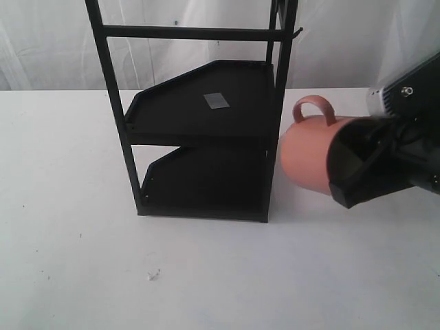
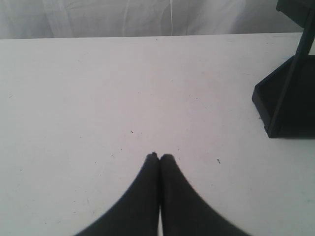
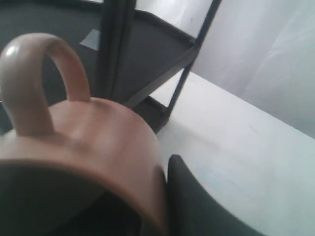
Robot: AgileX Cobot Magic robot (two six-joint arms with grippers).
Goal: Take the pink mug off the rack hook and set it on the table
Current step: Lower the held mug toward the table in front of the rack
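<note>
The pink mug (image 1: pixel 309 155) lies on its side in the air just right of the rack (image 1: pixel 206 103), handle up, base toward the rack's right post. It is off the rack hook (image 1: pixel 298 30), a thin peg high on that post. My right gripper (image 1: pixel 342 168) is shut on the mug's rim, one finger inside and one outside. The right wrist view shows the mug (image 3: pixel 93 137) close up, with the outer finger (image 3: pixel 187 191) pressed against its wall. My left gripper (image 2: pixel 160 157) is shut on nothing, well above the table (image 2: pixel 98 98).
The rack's two tray shelves face the front, the upper one with a grey sticker (image 1: pixel 216 100). The rack's lower corner (image 2: pixel 285 98) stands well ahead of the left gripper, to the right. White table (image 1: pixel 206 275) spreads in front, with a small speck (image 1: pixel 152 275).
</note>
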